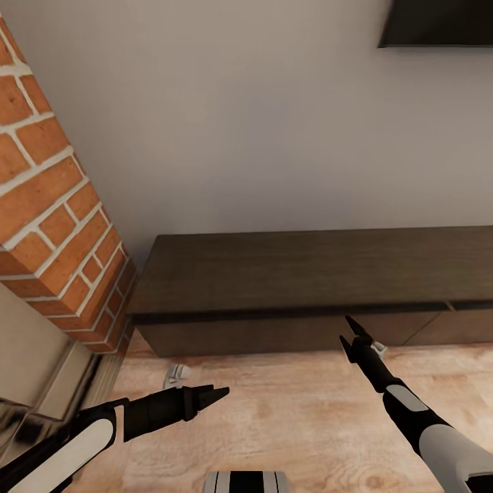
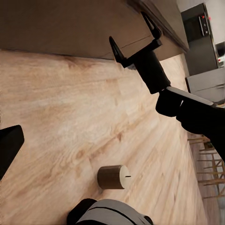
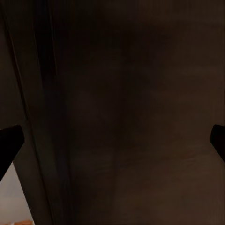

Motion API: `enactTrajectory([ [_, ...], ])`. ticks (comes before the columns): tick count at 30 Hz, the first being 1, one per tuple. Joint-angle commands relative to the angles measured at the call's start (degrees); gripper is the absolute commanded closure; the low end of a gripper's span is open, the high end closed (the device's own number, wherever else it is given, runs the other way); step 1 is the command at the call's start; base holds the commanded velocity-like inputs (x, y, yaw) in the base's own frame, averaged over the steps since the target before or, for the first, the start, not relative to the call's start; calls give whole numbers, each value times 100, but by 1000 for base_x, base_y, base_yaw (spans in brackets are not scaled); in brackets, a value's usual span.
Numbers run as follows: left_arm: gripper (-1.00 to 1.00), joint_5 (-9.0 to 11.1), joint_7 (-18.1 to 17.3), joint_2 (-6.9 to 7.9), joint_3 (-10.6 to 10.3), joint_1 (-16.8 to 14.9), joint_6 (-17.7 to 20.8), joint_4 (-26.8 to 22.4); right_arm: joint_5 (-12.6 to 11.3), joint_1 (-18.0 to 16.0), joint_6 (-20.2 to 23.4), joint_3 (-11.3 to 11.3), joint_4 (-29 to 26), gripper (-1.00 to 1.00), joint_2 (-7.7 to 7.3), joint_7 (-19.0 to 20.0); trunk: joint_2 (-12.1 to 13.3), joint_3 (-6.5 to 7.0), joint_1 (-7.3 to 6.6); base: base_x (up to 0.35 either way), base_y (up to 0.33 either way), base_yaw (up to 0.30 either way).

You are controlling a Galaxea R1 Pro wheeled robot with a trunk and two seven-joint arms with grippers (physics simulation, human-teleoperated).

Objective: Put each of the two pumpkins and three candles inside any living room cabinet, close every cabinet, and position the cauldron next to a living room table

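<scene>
The long low dark brown cabinet point(image 1: 308, 274) stands against the wall with its drawer fronts shut. My right gripper point(image 1: 346, 330) is open just in front of a drawer front. The left wrist view shows that right gripper point(image 2: 133, 37) with its fingers spread close to the wood. The right wrist view has the dark cabinet front point(image 3: 122, 103) between the fingertips point(image 3: 9, 147). My left gripper point(image 1: 220, 395) is open and empty, low over the wooden floor. A brown candle point(image 2: 113, 177) with a cream top stands upright on the floor. No pumpkin, cauldron or table is in view.
A red brick chimney point(image 1: 55, 205) rises at the left over the stone-coloured fireplace point(image 1: 34, 356). A small pale object point(image 1: 177, 375) lies on the floor by the cabinet's left end. A dark screen point(image 1: 438, 24) hangs on the wall.
</scene>
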Motion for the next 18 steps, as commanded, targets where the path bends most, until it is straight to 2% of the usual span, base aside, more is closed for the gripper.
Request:
enactTrajectory([
  [1, -100, 56, 0, 4, -8, -6, 23, 0, -60, -4, 36, 33, 6, -100, -4, 17, -2, -4, 1, 120, 0, 0],
  [8, -100, 61, 0, 4, -8, -6, 26, 0, -60, -4, 28, 33, 6, -100, -4, 17, -2, -4, 1, 133, 0, 0],
  [18, -100, 76, 0, 3, -8, -6, 26, 1, -52, -4, 25, 39, 6, -100, 4, 17, -2, -4, 1, 16, 0, 0],
])
